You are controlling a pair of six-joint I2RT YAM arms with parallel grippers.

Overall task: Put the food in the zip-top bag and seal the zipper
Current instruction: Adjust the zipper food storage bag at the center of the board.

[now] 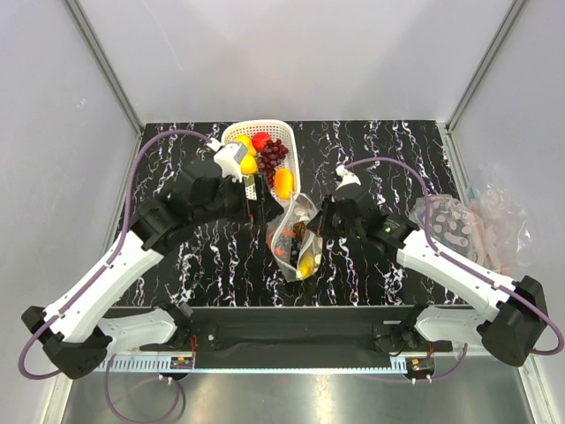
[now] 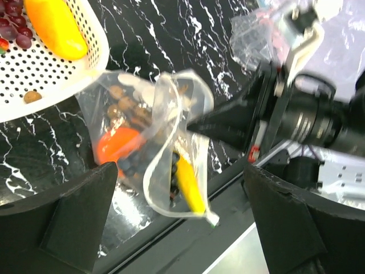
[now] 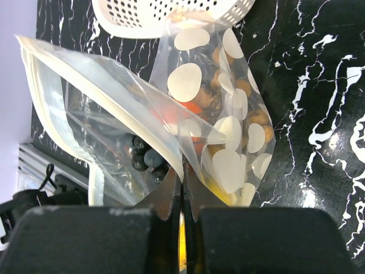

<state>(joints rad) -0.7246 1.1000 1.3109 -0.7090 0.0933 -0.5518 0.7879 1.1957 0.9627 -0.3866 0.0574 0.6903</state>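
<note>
The top view shows the white lattice plastic basket holding yellow lemons, a red strawberry and dark purple grapes. The left wrist view shows a yellow banana and an orange inside the clear zip-top bag, which sits on the black marbled table. The left end effector hangs over the bag, spread wide. The right end effector, reaching in low, is pressed together, pinching the bag's rim.

Black white-veined marble tabletop; pale grey walls; metal corner posts
</note>
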